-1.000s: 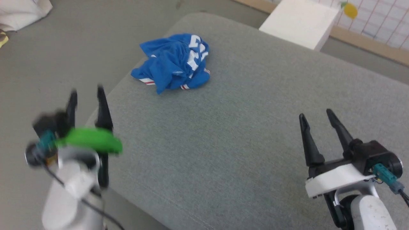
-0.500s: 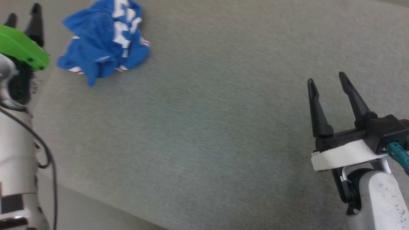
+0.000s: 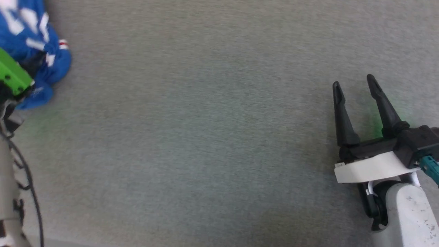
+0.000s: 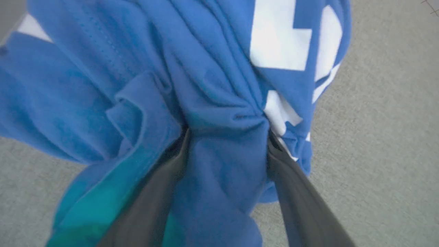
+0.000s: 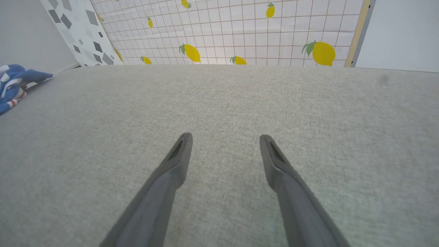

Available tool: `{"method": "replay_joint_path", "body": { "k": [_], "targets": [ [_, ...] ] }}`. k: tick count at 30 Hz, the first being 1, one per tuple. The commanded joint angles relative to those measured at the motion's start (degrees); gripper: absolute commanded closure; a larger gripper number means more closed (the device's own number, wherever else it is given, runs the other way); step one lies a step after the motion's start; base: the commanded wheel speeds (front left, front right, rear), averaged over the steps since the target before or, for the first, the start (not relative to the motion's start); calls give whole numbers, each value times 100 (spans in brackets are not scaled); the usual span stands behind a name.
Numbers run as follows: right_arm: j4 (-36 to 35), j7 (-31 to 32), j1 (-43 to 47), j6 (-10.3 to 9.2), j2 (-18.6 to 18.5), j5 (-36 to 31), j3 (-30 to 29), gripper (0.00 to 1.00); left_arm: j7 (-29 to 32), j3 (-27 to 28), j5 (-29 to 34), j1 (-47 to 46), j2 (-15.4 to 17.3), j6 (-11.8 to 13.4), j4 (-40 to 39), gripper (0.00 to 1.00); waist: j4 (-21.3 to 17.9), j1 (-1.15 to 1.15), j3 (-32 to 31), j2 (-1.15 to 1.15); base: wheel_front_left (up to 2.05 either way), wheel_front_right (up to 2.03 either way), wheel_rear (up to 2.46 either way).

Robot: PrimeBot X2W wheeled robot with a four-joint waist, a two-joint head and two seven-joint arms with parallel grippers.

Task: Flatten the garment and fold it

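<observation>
Garment (image 4: 219, 85): bright blue jersey, crumpled into a heap and not yet flattened. We see deep creases converging on one pinched fold, with white block numerals (image 4: 281, 41) broken up by the wrinkles. A bit of red-striped white trim (image 3: 62, 44) peeks out at the heap's right edge. The heap lies at the far left of the grey upholstered cushion (image 3: 205, 137).

Left claw (image 4: 228, 133): fingers spread wide and pushed into the heap, a ridge of blue cloth standing between them (tips buried, not clenched on it).

Right claw (image 3: 353, 80): released, fingers apart, holding nothing. It hovers over bare cushion at the near right, well apart from the garment.
</observation>
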Motion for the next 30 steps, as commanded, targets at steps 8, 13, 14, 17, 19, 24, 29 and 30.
{"method": "replay_joint_path", "body": {
  "k": [8,13,14,17,19,24,29,30],
  "targets": [
    [468,-293,40,-9,-3,253,-6,0,-41,-79,429,875,383,247,-565,100,-267,-1,-811,0,0,0,0],
    [827,-494,387,-9,-3,540,-199,0,-1652,-198,1133,900,731,21,-960,100,-265,-1,-1932,0,0,0,0],
    [856,-511,467,-9,-3,577,-230,0,-1947,-232,1250,837,787,-23,-1040,100,-270,-1,-2082,0,0,0,0],
    [935,-562,671,-9,-3,669,-326,0,-2563,-450,1516,644,852,-213,-1150,100,-307,-1,-2515,0,0,0,0],
    [949,-586,780,-9,-3,718,-381,0,-2873,-621,1653,468,848,-330,-1216,100,-365,-1,-2714,0,0,0,0],
    [971,-623,928,-9,-3,781,-425,0,-3470,-1139,1927,-59,571,-517,-1414,100,-634,-1,-3048,0,0,0,0],
    [959,-619,1034,-9,-3,811,-401,0,-3845,-1655,1988,-501,-10,-636,-1561,100,-981,-1,-3231,0,0,0,0],
    [956,-610,1049,-9,-3,806,-392,0,-3892,-1745,1988,-551,-129,-648,-1572,100,-1044,-1,-3248,0,0,0,0]
  ]
}}
